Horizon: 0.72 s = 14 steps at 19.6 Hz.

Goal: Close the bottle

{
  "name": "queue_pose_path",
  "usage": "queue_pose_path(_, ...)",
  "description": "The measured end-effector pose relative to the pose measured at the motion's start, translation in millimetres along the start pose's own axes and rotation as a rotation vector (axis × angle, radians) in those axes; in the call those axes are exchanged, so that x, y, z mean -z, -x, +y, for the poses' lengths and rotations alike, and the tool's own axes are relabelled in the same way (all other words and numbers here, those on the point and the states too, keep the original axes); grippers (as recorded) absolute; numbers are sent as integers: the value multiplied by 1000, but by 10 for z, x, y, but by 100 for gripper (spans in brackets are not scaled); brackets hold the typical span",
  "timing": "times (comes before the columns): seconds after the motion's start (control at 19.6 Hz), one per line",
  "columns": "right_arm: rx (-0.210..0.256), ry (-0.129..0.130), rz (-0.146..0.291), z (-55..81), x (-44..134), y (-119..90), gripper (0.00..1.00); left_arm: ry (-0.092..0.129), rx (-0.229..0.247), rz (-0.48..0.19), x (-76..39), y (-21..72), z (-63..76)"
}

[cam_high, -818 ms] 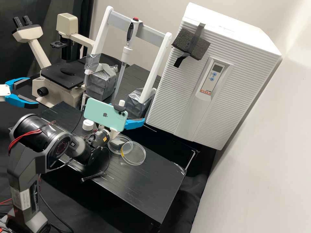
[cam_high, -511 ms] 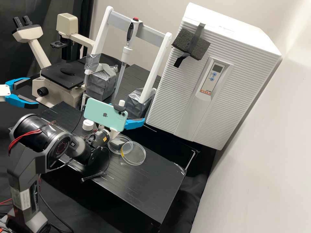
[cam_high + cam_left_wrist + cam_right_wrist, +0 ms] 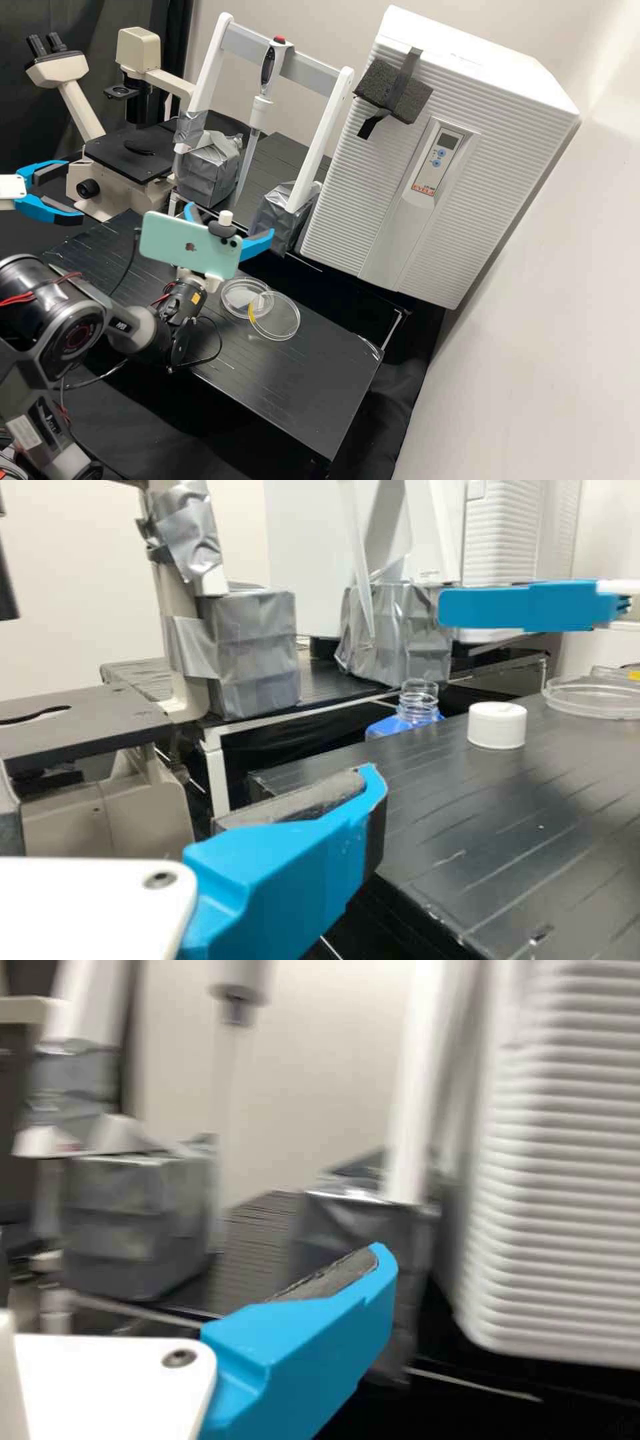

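left gripper (image 3: 67, 191): fingers spread, empty, beside microscope (image 3: 113, 175) | bottle (image 3: 420, 702): uncapped, upright, just beyond bench (image 3: 520, 810) edge | white cap (image 3: 497, 724): on bench, near bottle, not touching | right gripper (image 3: 229, 221): fingers spread, empty, above bench | petri dishes (image 3: 277, 323): overlapping on bench

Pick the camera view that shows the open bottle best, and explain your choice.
The left wrist view: the bottle stands uncapped, its clear threaded neck in plain sight near the white cap. In the high view the mint phone covers that stretch of bench; the right wrist view faces the ribbed white cabinet.
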Motion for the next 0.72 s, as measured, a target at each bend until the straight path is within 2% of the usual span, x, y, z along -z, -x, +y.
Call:
queue_pose_path(0.1,78,9,57,-72,-2,109,100,0,0,-2,-2,-4,0)
queue_pose_path(0.2,147,9,60,-124,-41,184,100,-3,-1,-13,-21,-22,6)
queue_pose_path(0.31,196,13,51,-160,-89,264,100,-5,-3,-19,-30,-33,12)
queue_pose_path(0.46,247,18,35,-186,-147,362,100,-8,-9,-21,-28,-45,27)
queue_pose_path(0.72,278,31,43,-197,-127,442,100,-9,-9,-24,-33,-50,29)
